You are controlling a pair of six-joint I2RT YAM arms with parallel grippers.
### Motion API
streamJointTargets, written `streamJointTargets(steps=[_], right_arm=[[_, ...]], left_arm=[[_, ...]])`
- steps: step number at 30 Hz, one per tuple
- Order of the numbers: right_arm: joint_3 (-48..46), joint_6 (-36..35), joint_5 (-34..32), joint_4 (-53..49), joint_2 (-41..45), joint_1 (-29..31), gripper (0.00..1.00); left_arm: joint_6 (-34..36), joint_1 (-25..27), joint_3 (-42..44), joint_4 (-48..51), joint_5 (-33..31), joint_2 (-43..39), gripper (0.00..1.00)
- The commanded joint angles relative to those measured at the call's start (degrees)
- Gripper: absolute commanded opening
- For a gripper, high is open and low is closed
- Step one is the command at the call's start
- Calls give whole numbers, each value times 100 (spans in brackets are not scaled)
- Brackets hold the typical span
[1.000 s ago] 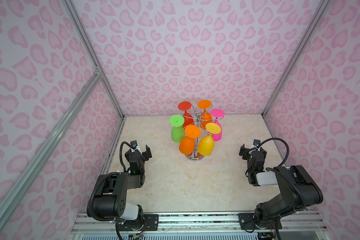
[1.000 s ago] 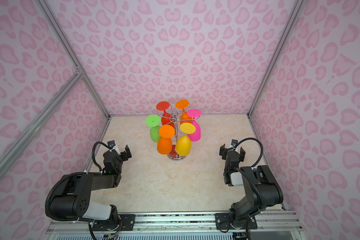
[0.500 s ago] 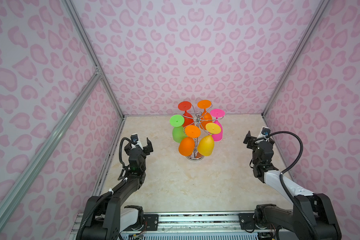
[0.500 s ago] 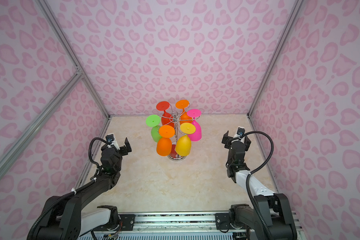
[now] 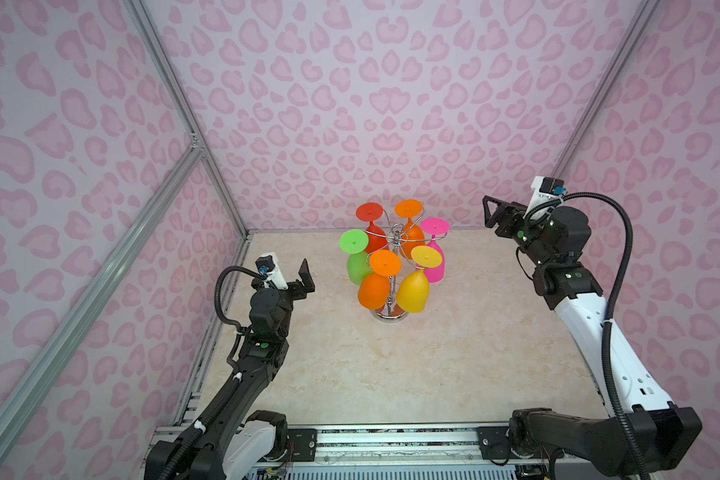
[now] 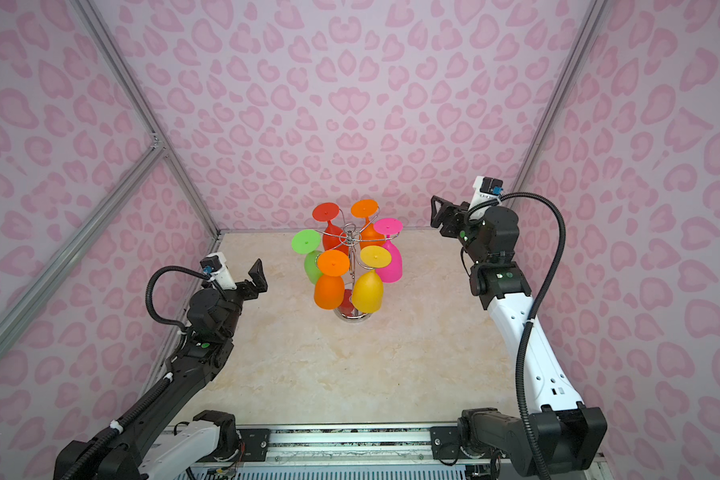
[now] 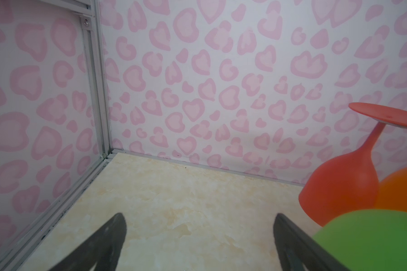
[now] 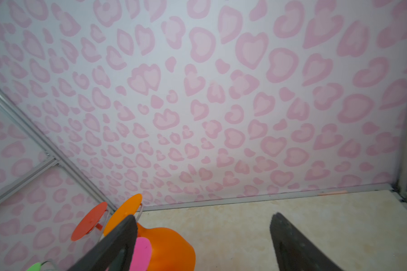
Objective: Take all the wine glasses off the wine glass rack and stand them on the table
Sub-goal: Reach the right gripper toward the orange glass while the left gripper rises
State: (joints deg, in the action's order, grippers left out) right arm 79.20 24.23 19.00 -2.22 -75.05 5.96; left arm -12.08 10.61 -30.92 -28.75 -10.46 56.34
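the wine glass rack stands on the table, near the back wall and in the middle between the 2 arms. its shiny round base sits flat on the table and its thin pole goes straight up. 6 glasses hang upside down from its hooks, feet up and cups down. the red glass and the back orange glass are on the far side. the green glass is on the left and the pink glass is on the right. the front orange glass and the yellow glass hang side by side at the front. no glass is off the rack yet.

the left gripper is to the left of the rack, near the green glass but not touching it. its 2 fingers are spread wide and hold nothing.

the right gripper is up high to the right of the rack, well apart from the pink glass. its 2 fingers are spread wide too, with nothing between them.

pink walls with heart spots stand all around the table.
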Motion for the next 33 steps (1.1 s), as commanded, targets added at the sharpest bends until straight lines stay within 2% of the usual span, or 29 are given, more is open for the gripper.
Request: streamJointTargets(steps=[1,5,9,12,17,33], right_arm=[[947,153,1062,-1124,-526,236,86],[2119,-32,1345,-2057,-1360,585,80],[2673,-29,1454,-2394,-1935,770,76],[2921,89,1643,-2419,-2297,810,70],[3310,188,1828,-2513,-2734,919,67],[3787,16,1513,-2775,-3178,1127,65]], left_arm=[[-136,75,-132,283,486,-115,98],[-206,179,-193,393,658,-235,98],[-216,243,-221,471,689,-360,98],[-184,254,-231,544,681,-444,98],[-189,261,-209,582,659,-470,98],[-164,273,-170,572,716,-423,98]])
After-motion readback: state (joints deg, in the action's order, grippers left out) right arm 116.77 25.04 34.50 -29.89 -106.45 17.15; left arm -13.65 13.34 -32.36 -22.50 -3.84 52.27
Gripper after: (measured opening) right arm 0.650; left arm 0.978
